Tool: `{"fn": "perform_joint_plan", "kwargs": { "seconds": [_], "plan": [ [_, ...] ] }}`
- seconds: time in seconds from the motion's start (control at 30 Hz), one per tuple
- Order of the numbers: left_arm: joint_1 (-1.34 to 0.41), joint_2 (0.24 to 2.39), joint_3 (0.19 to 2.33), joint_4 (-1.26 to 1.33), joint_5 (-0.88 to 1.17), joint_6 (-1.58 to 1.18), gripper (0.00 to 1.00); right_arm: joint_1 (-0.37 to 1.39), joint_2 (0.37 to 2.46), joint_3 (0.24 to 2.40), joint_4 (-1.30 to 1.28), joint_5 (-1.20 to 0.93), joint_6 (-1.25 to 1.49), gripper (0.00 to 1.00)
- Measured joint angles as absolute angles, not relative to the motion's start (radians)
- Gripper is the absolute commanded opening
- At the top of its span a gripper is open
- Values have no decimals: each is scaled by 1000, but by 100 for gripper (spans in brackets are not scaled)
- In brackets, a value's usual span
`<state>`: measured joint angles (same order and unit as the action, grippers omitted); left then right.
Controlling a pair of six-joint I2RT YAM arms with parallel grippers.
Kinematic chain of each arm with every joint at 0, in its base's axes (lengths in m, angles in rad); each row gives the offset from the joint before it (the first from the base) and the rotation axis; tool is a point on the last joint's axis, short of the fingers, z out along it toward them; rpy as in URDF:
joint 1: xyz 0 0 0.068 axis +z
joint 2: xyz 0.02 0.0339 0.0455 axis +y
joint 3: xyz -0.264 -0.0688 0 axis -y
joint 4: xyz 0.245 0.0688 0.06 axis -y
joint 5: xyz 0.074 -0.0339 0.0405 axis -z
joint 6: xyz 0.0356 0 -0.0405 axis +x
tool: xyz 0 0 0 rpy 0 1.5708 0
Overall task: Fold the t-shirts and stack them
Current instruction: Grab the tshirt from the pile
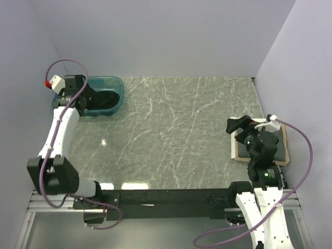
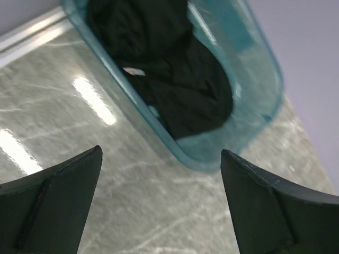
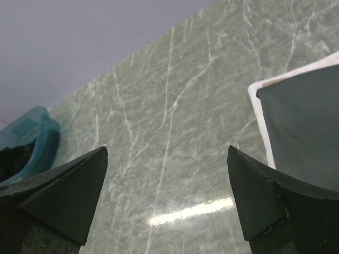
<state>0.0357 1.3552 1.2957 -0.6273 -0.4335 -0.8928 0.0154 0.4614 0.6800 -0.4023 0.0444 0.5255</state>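
Left gripper (image 2: 161,153): jaws wide and empty, hovering just short of the teal tub (image 2: 265,69).
Right gripper (image 3: 167,151): also spread wide, holding nothing, beside the tan board (image 3: 256,106).
Black t-shirt (image 2: 175,84): bunched inside the tub. I judge it soft, light and limp, so I'd pinch a raised fold.
Grey t-shirt (image 3: 302,127): seems to lie flat on the board, though I can't be sure.
Worktop (image 1: 171,135): glossy green marbling, so cloth should slide.
Room: pale walls (image 1: 155,36) close round.

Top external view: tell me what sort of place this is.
Probably a robot test cell: plain walls box in a marble-patterned table, arms are bolted to its near rail, and a teal tub holds dark cloth.
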Motion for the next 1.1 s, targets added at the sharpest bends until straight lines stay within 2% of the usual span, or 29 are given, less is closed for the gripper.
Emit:
{"fn": "perform_joint_plan", "kwargs": {
  "seconds": [0.23,0.4,0.83,0.93,1.0,1.03,1.07,1.1],
  "plan": [
    [198,1561,1365,-655,-371,-874,99,15,508,632,-398,44,513,100],
    [215,1722,1437,-635,-306,-841,99,15,568,628,-388,28,504,99],
    [209,2106,1899,-673,-359,-751,98,15,588,614,-344,7,503,99],
    [209,2196,1963,-718,-369,-750,78,15,586,612,-343,27,503,99],
    [209,2243,1991,-747,-369,-752,38,15,586,612,-344,46,503,98],
    [209,2261,2000,-760,-367,-752,15,15,587,612,-344,58,503,98],
    [209,2272,2005,-775,-364,-752,1,15,589,612,-344,67,503,97],
    [209,2276,2008,-791,-361,-749,1,15,593,612,-344,75,503,97]
  ]
}}
